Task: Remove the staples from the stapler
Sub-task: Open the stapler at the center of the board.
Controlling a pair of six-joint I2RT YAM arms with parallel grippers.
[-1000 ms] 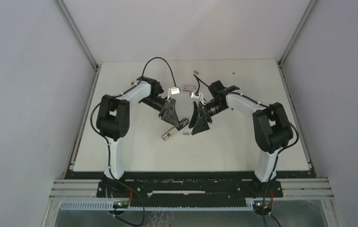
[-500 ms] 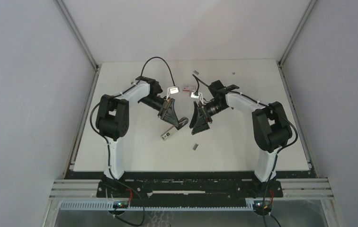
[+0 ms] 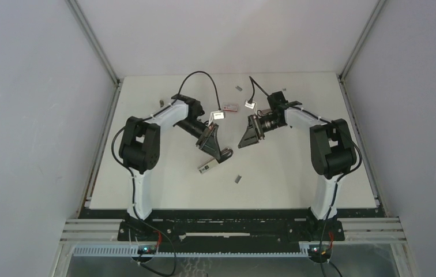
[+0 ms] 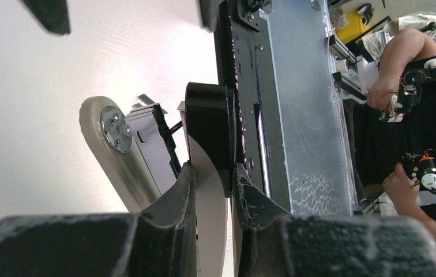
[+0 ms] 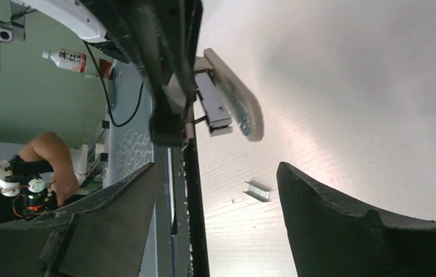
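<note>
My left gripper [image 3: 217,149] is shut on the stapler [image 3: 207,167] and holds it tilted well above the table. In the left wrist view the fingers [image 4: 184,190] pinch its black-and-white part, while the grey arm [image 4: 115,156] with a metal rivet swings out to the left. A short grey block of staples [image 3: 238,179] lies loose on the table in front of the stapler. It shows between my right fingers as staples [image 5: 258,191], well beyond them. My right gripper [image 3: 245,141] stands open and empty, to the right of the stapler [image 5: 230,107].
A small red-and-white box [image 3: 230,107] lies behind the grippers at mid-table. More small grey bits sit near the far edge [image 3: 239,88] and at the far left [image 3: 161,102]. The table's front edge [image 3: 233,209] runs just ahead of the arm bases.
The staple block has gone from beside the stapler to a spot nearer the front edge. My right gripper has drawn back and to the right, away from the stapler. The left gripper shifted slightly right.
</note>
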